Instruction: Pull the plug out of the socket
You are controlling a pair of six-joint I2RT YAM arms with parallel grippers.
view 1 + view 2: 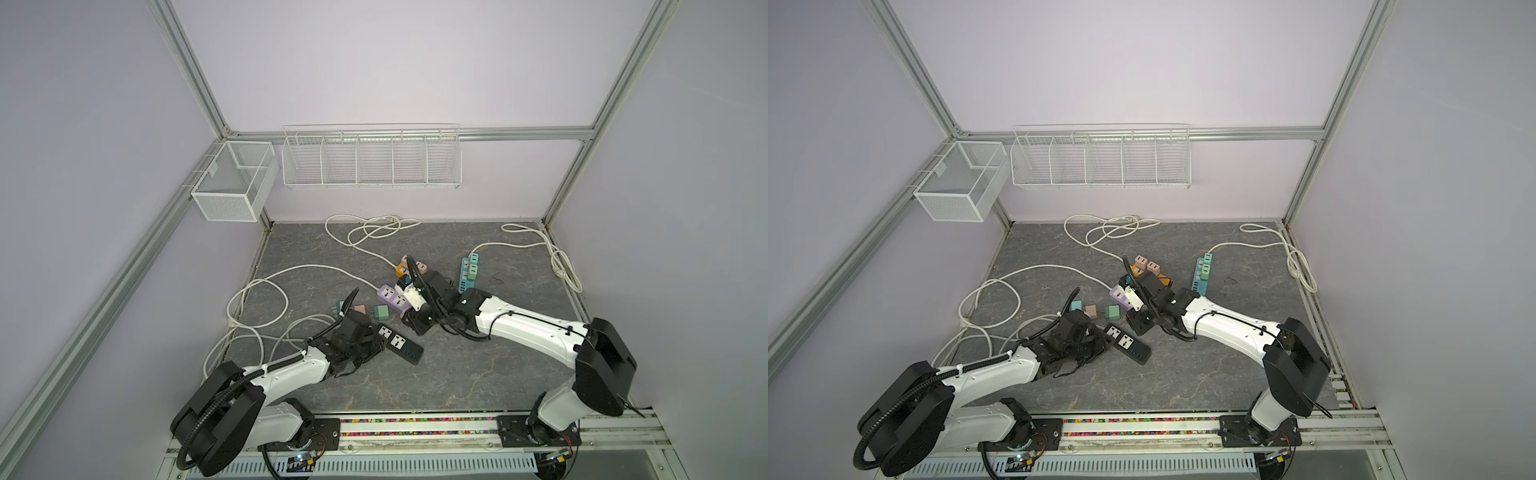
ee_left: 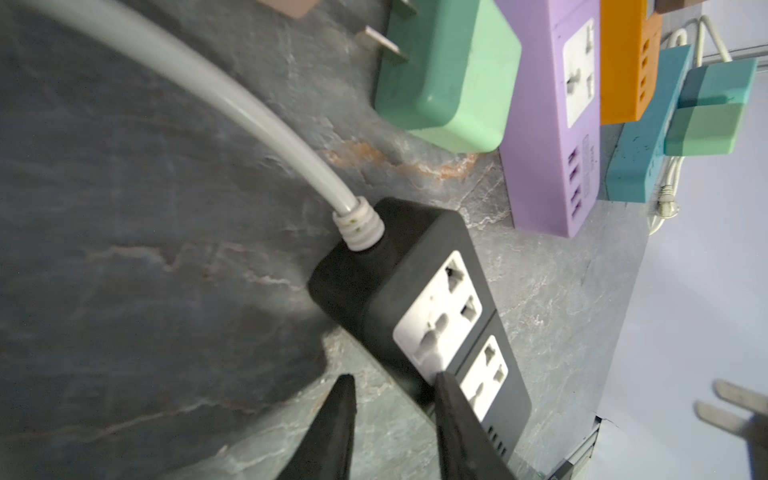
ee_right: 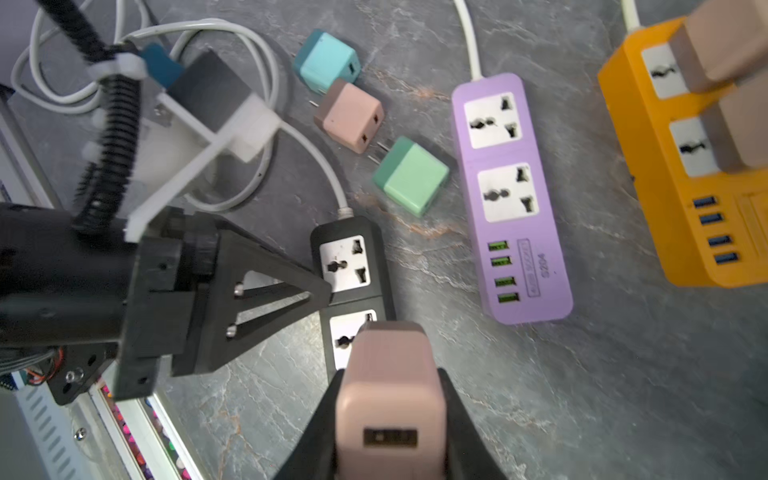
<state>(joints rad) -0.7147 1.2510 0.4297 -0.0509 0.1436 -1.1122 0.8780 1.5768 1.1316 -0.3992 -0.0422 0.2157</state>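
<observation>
A pink plug (image 3: pixel 390 399) sits clamped between the jaws of my right gripper (image 3: pixel 392 374), held in the air just over the far socket of the black power strip (image 3: pixel 353 257). Its two prongs (image 2: pixel 731 403) hang bare, clear of the socket. In both top views the right gripper (image 1: pixel 411 326) hovers beside the strip (image 1: pixel 401 345) and hides the plug. My left gripper (image 2: pixel 395 378) is low at the strip's cord end. One finger (image 2: pixel 453 411) lies over the strip's white socket face; the other finger stands over the table, with a gap between them.
A purple strip (image 1: pixel 392 297), an orange strip (image 3: pixel 681 166) carrying two pink plugs, and a blue strip (image 1: pixel 468 274) with green plugs lie behind. Loose teal (image 3: pixel 328 62), pink (image 3: pixel 351 116) and green plugs (image 3: pixel 411 176) lie by white cords (image 1: pixel 257 307). Wire baskets (image 1: pixel 370 158) hang on the back wall.
</observation>
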